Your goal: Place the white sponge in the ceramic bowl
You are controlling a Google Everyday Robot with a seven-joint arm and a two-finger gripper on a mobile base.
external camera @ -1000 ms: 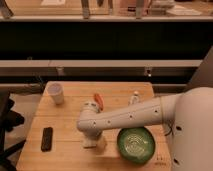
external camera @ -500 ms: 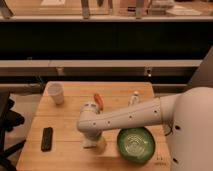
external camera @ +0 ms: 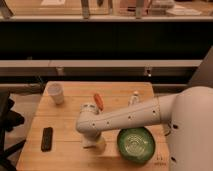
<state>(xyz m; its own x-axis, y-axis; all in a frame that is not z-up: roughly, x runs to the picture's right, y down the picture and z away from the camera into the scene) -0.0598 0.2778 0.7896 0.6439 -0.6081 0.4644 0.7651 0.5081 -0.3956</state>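
The white sponge [external camera: 100, 145] is a pale pad on the wooden table [external camera: 65, 120], near the front edge and just left of the ceramic bowl. The ceramic bowl [external camera: 135, 144] is dark green with pale swirl marks and stands at the front right. My gripper [external camera: 92, 142] points down at the end of the white arm, right over the sponge and touching or nearly touching it. The gripper hides part of the sponge. The bowl holds nothing that I can see.
A white cup [external camera: 56, 93] stands at the back left. A black remote [external camera: 46, 138] lies at the front left. An orange-red object [external camera: 98, 101] lies mid-table behind the arm. A white capped tube [external camera: 134, 98] stands at the back right. A dark chair sits left of the table.
The arm and gripper stay over the sponge, perhaps a touch lower. Nothing else has moved.
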